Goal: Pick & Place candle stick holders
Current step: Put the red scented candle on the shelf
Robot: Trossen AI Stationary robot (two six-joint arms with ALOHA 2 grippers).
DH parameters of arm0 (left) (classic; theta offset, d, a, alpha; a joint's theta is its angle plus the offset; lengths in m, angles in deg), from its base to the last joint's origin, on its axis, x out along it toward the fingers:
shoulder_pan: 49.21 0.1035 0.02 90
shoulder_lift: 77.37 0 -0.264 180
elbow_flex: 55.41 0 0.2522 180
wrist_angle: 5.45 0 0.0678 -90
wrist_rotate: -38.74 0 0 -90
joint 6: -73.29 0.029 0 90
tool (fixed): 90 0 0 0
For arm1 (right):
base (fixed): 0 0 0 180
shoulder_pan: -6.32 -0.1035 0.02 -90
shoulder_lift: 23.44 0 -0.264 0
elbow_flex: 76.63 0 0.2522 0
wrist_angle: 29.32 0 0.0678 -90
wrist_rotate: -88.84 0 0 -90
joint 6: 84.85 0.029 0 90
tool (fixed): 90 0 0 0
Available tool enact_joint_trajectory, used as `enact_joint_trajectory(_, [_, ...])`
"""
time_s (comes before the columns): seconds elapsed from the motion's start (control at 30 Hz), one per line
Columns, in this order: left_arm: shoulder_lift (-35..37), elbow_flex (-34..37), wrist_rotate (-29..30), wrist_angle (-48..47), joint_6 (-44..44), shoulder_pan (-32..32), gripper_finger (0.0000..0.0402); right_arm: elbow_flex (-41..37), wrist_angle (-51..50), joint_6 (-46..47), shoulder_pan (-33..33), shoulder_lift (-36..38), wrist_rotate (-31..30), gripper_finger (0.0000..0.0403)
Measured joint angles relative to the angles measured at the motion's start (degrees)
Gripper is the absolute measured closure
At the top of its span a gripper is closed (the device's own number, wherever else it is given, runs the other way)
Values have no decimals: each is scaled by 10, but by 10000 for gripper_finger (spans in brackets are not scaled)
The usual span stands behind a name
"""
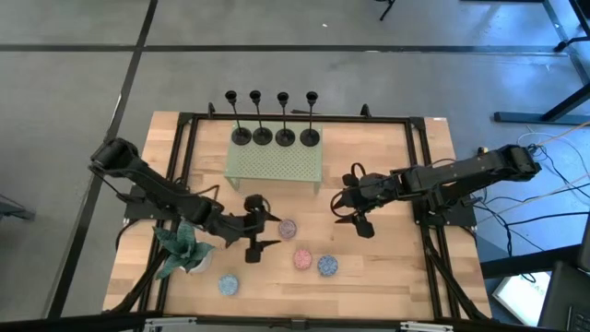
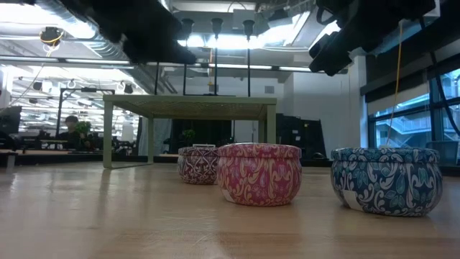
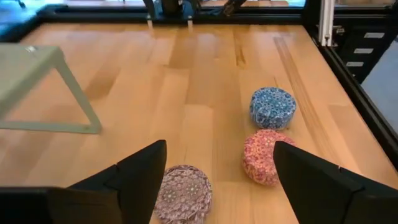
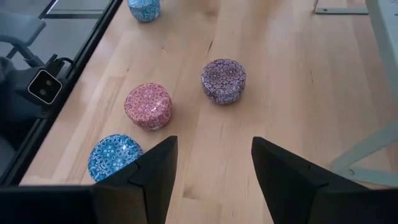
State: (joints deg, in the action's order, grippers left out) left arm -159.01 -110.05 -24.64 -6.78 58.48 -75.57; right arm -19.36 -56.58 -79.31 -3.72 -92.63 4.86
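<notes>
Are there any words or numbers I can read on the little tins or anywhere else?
No readable text anywhere.
The purple tin, pink tin and blue tin: only swirly patterns, no words.
The blue tin has a pale patch low on its side in the low view, maybe a label: nothing readable on it.
The green stand and candle stick holders: no writing.

Two dark jointed arms, each claw [image 1: 255,228] [image 1: 352,203] with flat black wedge-shaped fingers.
</notes>
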Motion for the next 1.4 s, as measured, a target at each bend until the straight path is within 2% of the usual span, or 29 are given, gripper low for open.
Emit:
enact_joint_trajectory(0.33, [-95,0,-44,74,-43,49,84,0,0,4,-7,0,0,191])
enact_joint_trajectory(0.63, [-160,0,-58,75,-72,78,84,0,0,0,-7,0,0,191])
enact_joint_trajectory(1.4, [-178,0,-105,77,-95,86,84,0,0,-2,-7,0,1,191])
